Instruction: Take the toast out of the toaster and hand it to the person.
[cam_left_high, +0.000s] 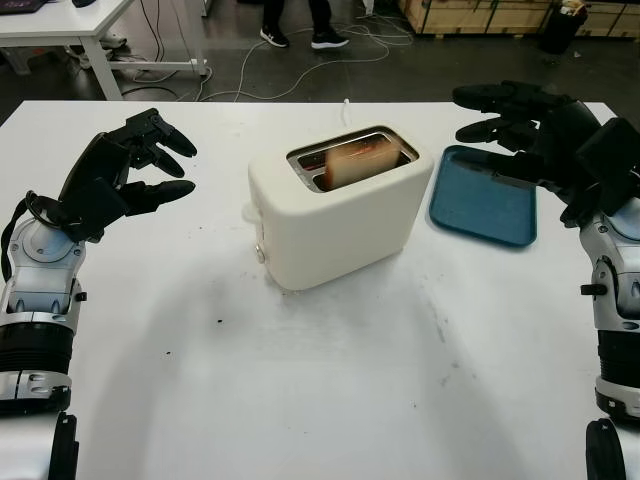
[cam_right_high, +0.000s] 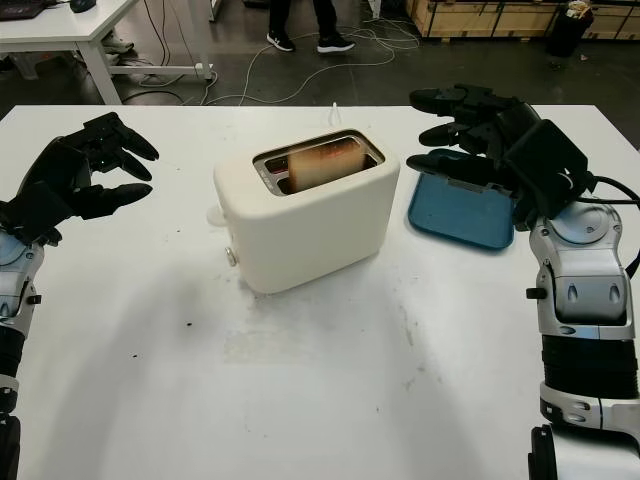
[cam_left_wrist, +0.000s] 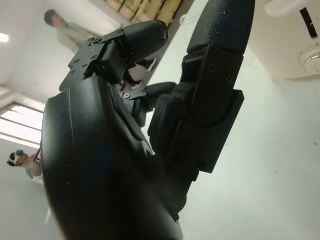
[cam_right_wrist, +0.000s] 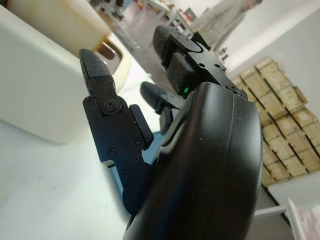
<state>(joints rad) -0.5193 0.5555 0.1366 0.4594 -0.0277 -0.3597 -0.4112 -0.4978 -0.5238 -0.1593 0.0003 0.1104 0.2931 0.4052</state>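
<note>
A cream toaster (cam_left_high: 335, 215) stands in the middle of the white table (cam_left_high: 320, 400), with a browned slice of toast (cam_left_high: 352, 162) sticking up out of its slot. My left hand (cam_left_high: 150, 165) hovers open above the table to the left of the toaster, apart from it. My right hand (cam_left_high: 500, 115) is open to the right of the toaster, held above the blue tray (cam_left_high: 485, 205). The toaster's side (cam_right_wrist: 45, 95) shows past the fingers in the right wrist view. A person's legs and black shoes (cam_left_high: 300, 35) stand on the floor beyond the table's far edge.
The blue tray lies flat at the right rear of the table. Cables (cam_left_high: 210, 70) trail over the dark floor behind. Another white table (cam_left_high: 60, 25) stands at the far left, wooden crates (cam_left_high: 480, 12) at the far right. People (cam_left_wrist: 70, 32) stand in the background.
</note>
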